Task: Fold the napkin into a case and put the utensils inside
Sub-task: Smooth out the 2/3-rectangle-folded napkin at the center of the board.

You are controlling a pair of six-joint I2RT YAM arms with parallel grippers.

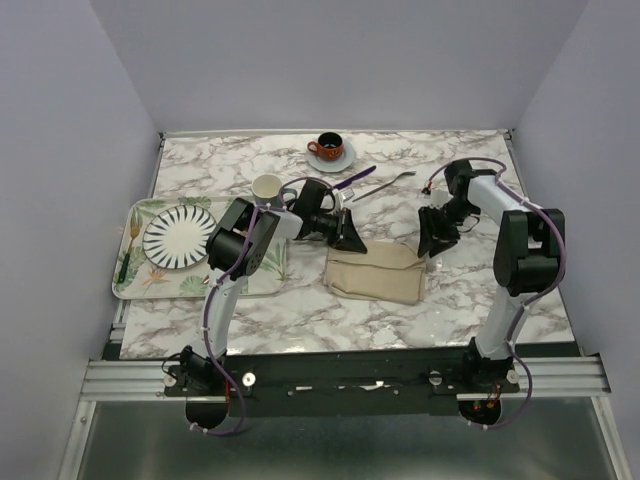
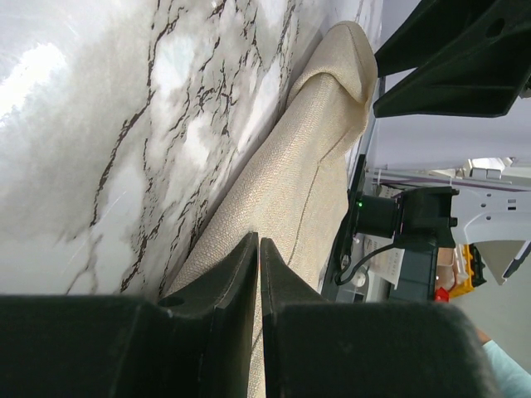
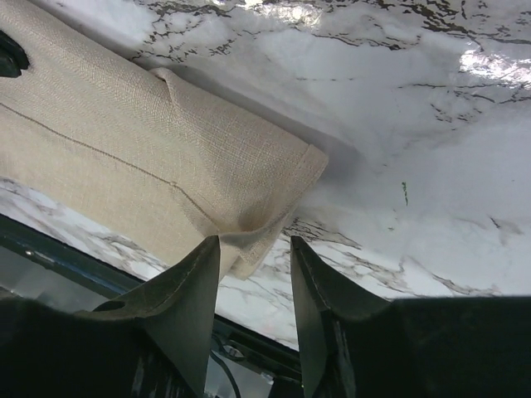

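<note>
Left gripper [image 2: 258, 249]: nearly closed, resting on napkin [image 2: 290, 182]
Right gripper [image 3: 255, 249]: parted, corner loose between jaws
Risk: 1-sided pull could drag napkin, undo fold

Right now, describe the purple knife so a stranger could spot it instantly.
On the marble table, look past the beige napkin toward the orange cup at the far edge. Two utensils lie there; the knife is the one nearer the cup, dark purple, while the fork is silver.
</note>
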